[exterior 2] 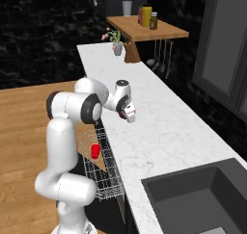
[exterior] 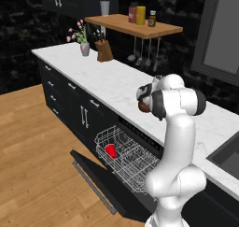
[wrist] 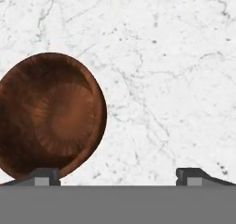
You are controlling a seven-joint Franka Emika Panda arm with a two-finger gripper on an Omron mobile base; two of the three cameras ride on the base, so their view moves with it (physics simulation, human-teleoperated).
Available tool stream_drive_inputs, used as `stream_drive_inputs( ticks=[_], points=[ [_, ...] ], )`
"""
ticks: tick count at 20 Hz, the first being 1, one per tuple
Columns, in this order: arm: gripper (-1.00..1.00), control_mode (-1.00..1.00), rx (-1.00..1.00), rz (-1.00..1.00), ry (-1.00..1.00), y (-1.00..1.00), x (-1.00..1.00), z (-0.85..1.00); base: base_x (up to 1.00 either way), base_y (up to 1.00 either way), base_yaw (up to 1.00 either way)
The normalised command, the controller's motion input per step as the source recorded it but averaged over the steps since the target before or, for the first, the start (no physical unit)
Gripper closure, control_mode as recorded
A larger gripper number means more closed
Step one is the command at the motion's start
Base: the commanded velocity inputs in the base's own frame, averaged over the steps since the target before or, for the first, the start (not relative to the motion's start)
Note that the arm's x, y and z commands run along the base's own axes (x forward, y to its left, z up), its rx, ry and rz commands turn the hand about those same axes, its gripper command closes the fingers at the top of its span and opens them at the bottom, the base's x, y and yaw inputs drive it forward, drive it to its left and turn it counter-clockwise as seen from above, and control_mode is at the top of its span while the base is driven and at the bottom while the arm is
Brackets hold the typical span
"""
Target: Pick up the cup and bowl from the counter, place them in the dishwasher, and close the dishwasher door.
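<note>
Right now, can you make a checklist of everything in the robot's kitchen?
Surface: white marble counter, bare around the bowl.
Job's things: red cup sits in the dishwasher rack; brown bowl on the counter, under the hand; dishwasher door hangs open.
Clutter: knife block, flower vase, hanging utensils, bottles on the wooden shelf.
Grippers: gripper open, one fingertip over the bowl's rim.
Cables: nothing seen.
Surroundings: sink, wood floor.
</note>
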Motion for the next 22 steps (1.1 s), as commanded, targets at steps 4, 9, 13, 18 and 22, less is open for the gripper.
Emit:
stream_drive_inputs(
  ticks=[4,9,13,18,22],
  points=[
    [-1.00,-1.00,0.00,0.00,0.04,-0.06,0.34,-0.17,0.00,0.00,0.00],
    [-1.00,-1.00,0.00,0.00,0.01,-0.01,0.31,-0.24,0.00,0.00,0.00],
    [-1.00,-1.00,0.00,0.00,0.00,0.00,0.30,-0.27,0.00,0.00,0.00],
    [1.00,-1.00,0.00,0.00,0.00,0.00,0.14,-0.28,0.00,0.00,0.00],
    [1.00,-1.00,0.00,0.00,0.00,0.00,-0.05,-0.29,0.00,0.00,0.00]
  ],
)
